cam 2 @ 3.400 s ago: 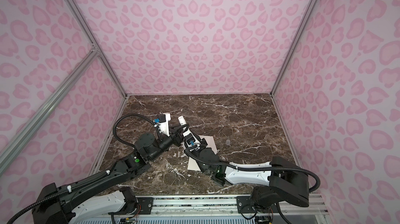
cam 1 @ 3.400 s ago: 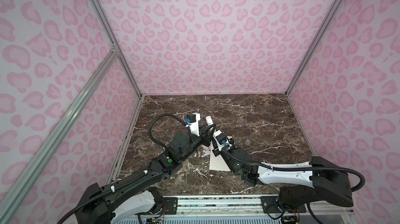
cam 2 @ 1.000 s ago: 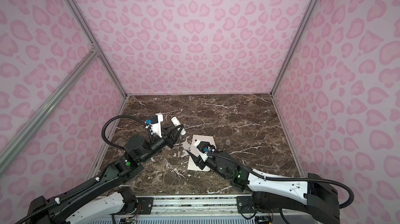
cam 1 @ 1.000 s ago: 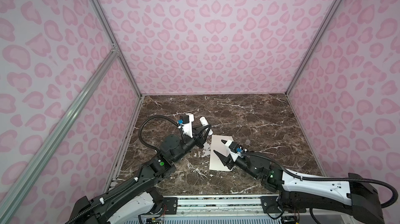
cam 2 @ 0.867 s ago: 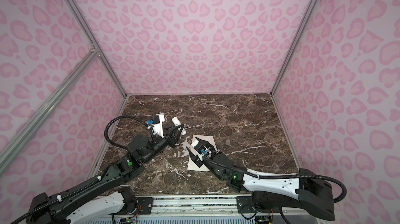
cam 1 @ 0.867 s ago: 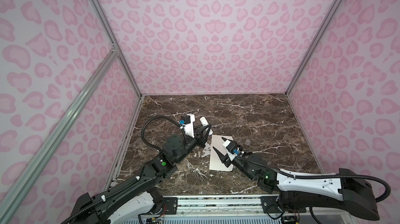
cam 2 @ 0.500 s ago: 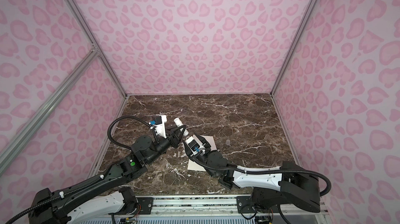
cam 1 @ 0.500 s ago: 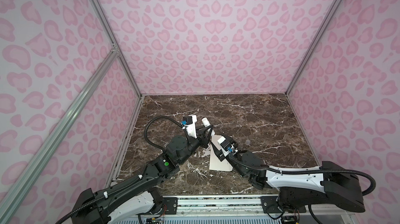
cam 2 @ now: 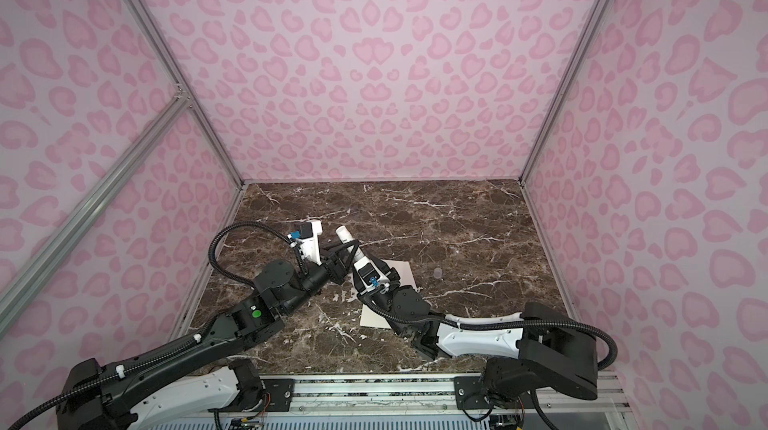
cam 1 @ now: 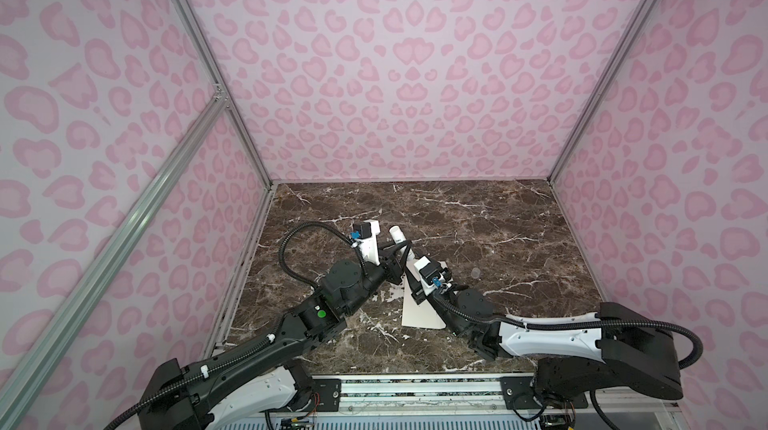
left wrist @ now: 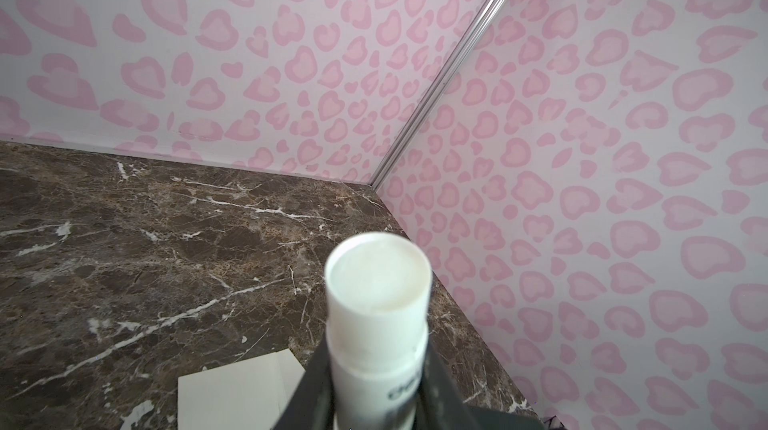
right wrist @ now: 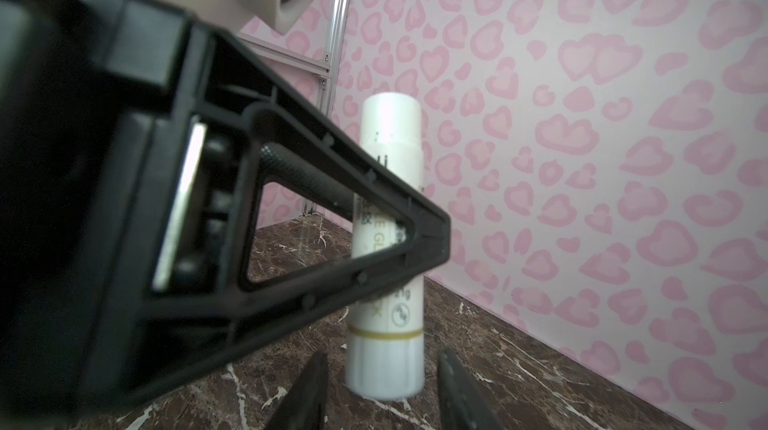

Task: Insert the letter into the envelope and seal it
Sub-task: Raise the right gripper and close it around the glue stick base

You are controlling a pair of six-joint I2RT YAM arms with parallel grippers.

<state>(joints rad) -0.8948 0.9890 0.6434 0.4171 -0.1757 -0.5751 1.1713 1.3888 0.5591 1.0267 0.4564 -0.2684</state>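
My left gripper [cam 1: 397, 251] [left wrist: 376, 361] is shut on a white glue stick [cam 1: 398, 237] [cam 2: 345, 235] [left wrist: 378, 295], held tilted above the marble floor. My right gripper [right wrist: 384, 359] [cam 1: 411, 270] stands open, its two fingers either side of the stick's lower end [right wrist: 386, 370] with a gap on each side. The left gripper's black finger [right wrist: 332, 241] crosses in front of the stick in the right wrist view. The cream envelope [cam 1: 419, 316] [cam 2: 374, 318] [left wrist: 228, 399] lies flat on the floor, partly under the right arm. The letter is out of view.
A small clear round cap [cam 1: 476, 272] [cam 2: 437, 272] sits on the marble floor [cam 1: 478, 224] to the right of the envelope. Pink-patterned walls with metal corner posts [cam 1: 582, 116] close in the back and both sides.
My right gripper has swung up and left from over the envelope to the stick's lower end, and its jaws have narrowed. The left gripper has carried the stick a little to the right.
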